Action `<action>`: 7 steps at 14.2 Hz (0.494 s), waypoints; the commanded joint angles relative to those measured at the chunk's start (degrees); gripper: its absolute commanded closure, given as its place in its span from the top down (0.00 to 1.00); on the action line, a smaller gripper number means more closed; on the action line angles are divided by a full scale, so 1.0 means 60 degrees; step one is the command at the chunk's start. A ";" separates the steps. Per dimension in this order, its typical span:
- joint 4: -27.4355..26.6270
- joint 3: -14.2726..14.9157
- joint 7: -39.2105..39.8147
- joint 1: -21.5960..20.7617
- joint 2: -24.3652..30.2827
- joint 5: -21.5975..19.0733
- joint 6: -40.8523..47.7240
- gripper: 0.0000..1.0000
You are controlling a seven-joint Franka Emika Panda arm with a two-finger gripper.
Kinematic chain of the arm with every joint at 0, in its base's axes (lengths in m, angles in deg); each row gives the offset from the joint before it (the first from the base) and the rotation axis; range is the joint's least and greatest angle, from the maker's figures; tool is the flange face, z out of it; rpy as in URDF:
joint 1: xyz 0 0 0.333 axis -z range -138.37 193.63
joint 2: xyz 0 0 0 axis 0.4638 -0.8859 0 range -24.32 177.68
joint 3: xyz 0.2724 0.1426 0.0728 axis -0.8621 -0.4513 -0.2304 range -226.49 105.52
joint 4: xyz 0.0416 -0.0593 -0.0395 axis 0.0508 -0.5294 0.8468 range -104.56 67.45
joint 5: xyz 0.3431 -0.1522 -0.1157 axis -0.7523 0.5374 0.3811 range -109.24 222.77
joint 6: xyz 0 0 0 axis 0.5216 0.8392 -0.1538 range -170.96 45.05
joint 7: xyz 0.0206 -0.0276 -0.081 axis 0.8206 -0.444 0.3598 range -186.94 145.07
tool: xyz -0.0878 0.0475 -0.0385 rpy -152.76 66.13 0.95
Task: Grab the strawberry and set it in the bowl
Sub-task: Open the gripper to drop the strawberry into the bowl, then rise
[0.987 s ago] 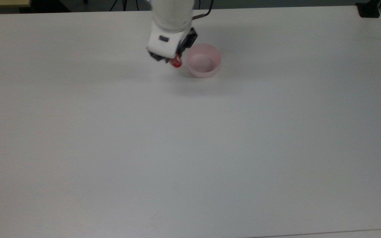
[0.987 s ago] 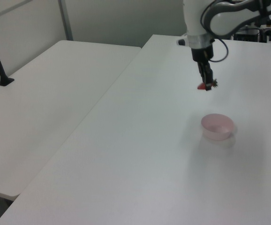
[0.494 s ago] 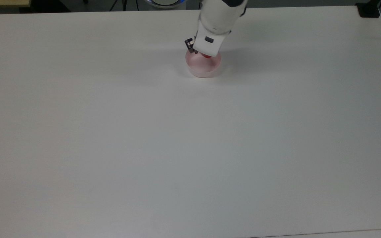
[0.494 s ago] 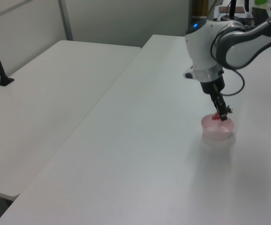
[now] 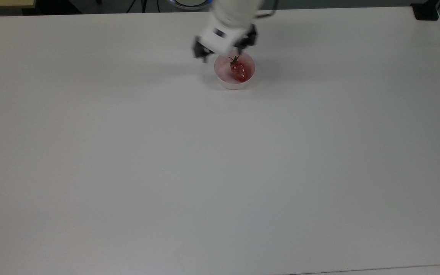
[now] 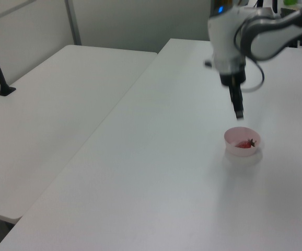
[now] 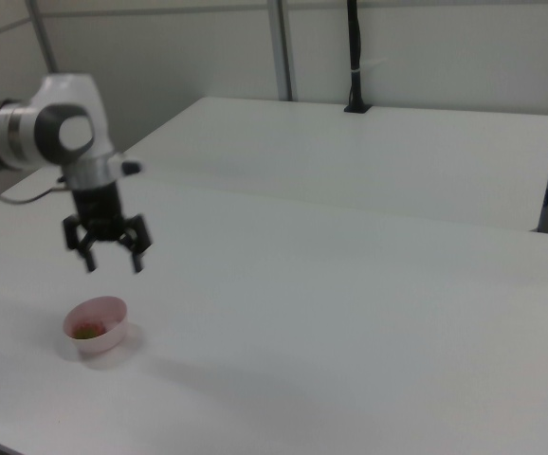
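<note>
The gripper (image 7: 113, 261) is seen with its 2 fingers spread apart and nothing held between them, raised above the bowl (image 7: 97, 324). In the top view it is placed over the bowl's (image 5: 235, 71) far rim, toward the top view's left. The strawberry (image 5: 238, 70) is found lying inside the bowl (image 6: 242, 141), its green cap pointing toward the far edge of the table (image 5: 220, 172). The bowl is set on the table near that far edge, about midway along it.

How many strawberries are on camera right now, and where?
1. The strawberry lies inside the bowl, below the open, empty gripper. None elsewhere on the table.
</note>
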 commanded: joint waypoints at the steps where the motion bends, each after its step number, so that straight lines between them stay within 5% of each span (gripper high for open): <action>1: 0.0371 0.0077 0.0207 0.1609 0.1579 0.0595 0.0242 1.00; 4: 0.2301 0.0591 0.0252 0.2197 0.1203 0.0523 0.1792 1.00; 7: 0.2571 0.0343 0.0310 0.2564 0.0864 0.0449 0.1708 1.00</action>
